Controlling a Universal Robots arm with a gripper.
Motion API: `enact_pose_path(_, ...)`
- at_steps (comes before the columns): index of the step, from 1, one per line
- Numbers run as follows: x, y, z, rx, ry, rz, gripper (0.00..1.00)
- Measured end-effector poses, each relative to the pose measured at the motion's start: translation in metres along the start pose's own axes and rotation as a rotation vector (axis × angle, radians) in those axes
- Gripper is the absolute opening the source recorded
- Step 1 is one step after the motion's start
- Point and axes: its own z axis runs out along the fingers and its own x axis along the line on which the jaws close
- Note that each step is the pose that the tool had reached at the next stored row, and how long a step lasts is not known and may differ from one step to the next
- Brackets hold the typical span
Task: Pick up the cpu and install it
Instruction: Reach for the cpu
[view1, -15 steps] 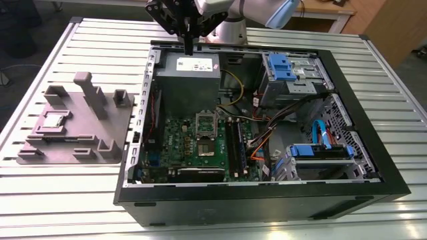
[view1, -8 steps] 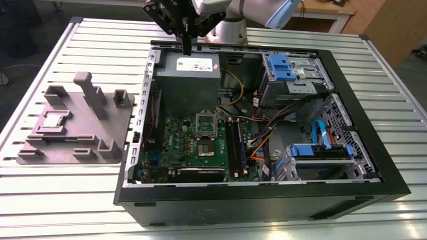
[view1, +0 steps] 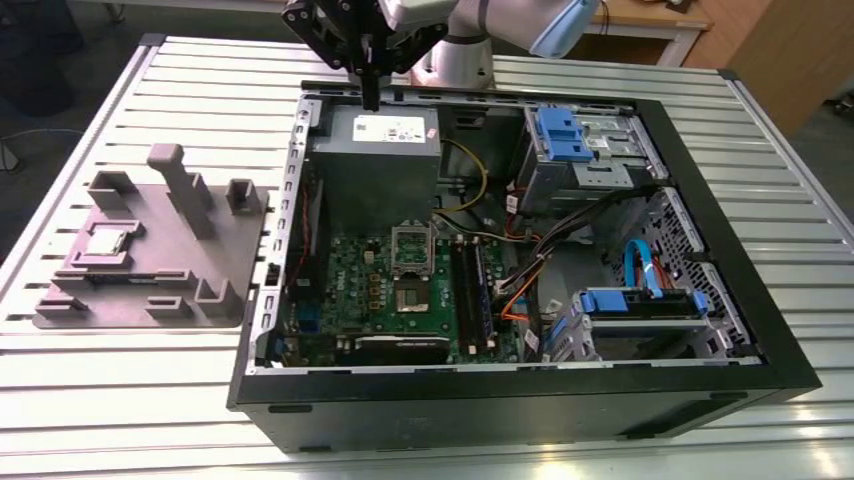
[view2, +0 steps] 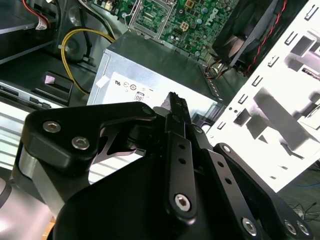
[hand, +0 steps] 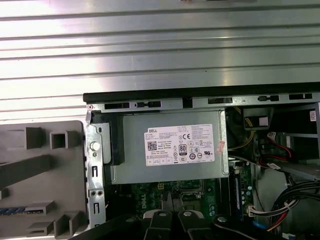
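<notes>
Right now my end effector (view1: 370, 98) is clenched, its fingers pressed together with nothing between them, and it hangs over the far end of the open computer case (view1: 534, 385), above the power supply (view1: 380, 150). In the second wrist view the closed end effector (view2: 175, 102) points down toward that same power supply (view2: 150, 80). Beyond the supply lies the green motherboard (view1: 380, 300) with its empty socket (view1: 411, 292). The cpu (view1: 107, 240) is well apart from all this: it sits in a recess of the grey fixture tray (view1: 220, 265), which rests on the slatted metal surface (view1: 134, 400) beside the case, on the exterior view's left. I judge the pickup not yet begun, so the step in hand is the approach. That calls for crossing from the case to the tray, spreading the fingers, and coming down square on a thin, flat chip without scraping it against its recess. By my count: one cpu, one tray, one case, one power supply, one motherboard, one socket, and two blue drive brackets (view1: 561, 135).
</notes>
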Motion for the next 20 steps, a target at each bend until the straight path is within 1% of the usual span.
enact_pose_path(1,0.0012,-0.0001,0.0008,0.0001,0.0009,0.0,0.1)
enact_pose_path(11,0.0032,-0.0003,0.0016,0.0001,0.0011,0.0,0.1)
enact_pose_path(12,0.0062,-0.0007,0.0061,0.0002,0.0056,0.0,0.1)
enact_pose_path(13,0.0086,-0.001,0.0084,0.0003,0.0067,0.0,0.1)
enact_pose_path(20,0.0099,-0.0011,0.0084,0.0002,0.0067,0.0,0.1)
